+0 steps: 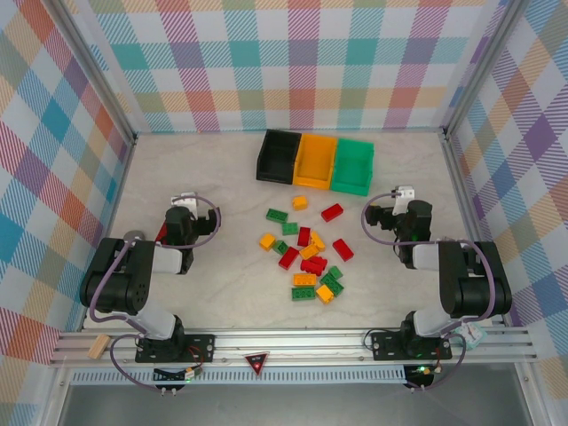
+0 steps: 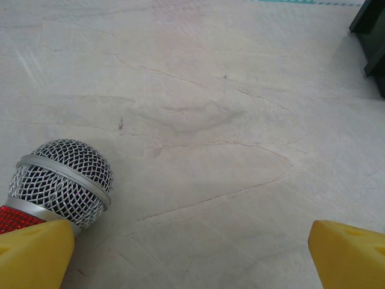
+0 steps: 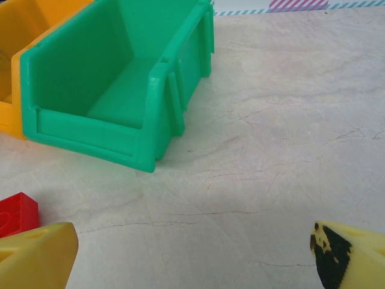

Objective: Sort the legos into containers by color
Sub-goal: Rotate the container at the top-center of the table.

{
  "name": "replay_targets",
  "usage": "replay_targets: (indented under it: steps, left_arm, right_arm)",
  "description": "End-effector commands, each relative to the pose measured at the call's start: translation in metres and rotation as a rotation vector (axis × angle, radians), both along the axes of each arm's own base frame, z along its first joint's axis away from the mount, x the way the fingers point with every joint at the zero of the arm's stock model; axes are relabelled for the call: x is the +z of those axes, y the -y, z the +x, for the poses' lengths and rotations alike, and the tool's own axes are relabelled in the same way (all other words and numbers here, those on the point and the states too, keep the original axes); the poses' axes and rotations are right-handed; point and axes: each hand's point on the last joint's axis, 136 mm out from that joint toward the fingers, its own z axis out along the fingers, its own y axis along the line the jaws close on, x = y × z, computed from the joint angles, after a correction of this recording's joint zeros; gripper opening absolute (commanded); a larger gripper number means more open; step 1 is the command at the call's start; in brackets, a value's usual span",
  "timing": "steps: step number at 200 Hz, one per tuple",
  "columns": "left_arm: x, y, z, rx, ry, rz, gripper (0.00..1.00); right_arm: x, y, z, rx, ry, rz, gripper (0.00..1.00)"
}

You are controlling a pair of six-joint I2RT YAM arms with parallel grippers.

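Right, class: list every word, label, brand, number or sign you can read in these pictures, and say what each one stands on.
No words, brands or numbers can be read anywhere.
Red triangular sign on the front rail: its marking is too small to read.
Green bin, seen close up: plain plastic, no label.
Microphone head: bare mesh and a silver band, no brand visible.

Bright, even light is falling from above onto the pale counter (image 1: 222, 177), leaving only short, soft shadows. A faint grey shadow is lying on the counter between the right fingers (image 3: 36, 253) and the green bin (image 3: 120, 84) ahead of them. The left fingers (image 2: 33, 256) are blurring at the frame's bottom edge, while the mesh microphone head (image 2: 63, 177) just above one of them is showing crisp
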Motion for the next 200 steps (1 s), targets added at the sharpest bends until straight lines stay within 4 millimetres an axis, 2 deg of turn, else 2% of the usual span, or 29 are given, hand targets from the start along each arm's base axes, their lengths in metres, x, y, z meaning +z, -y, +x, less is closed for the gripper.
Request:
replay_targets:
  steps: [1,121,152,170,200]
  left_arm:
    - [0.009,-0.002,0.006,0.0,0.024,-0.015,1.0]
    - [0.009,0.0,0.007,-0.008,0.023,-0.016,1.0]
    - [0.011,0.0,0.006,-0.008,0.025,-0.017,1.0]
    - [0.023,-0.001,0.006,0.0,0.013,-0.013,1.0]
    - [0.04,-0.005,-0.001,0.024,0.034,-0.016,1.0]
  right_arm:
    - [0.006,-0.001,0.003,0.008,0.021,0.021,0.99]
    - [0.008,-0.004,0.002,0.001,0.036,-0.011,0.99]
    - [0.023,-0.005,-0.003,-0.005,0.037,-0.016,0.99]
    - [0.033,-0.001,-0.009,-0.038,-0.004,0.004,0.99]
    - [0.052,-0.009,-0.021,-0.035,-0.054,0.121,0.99]
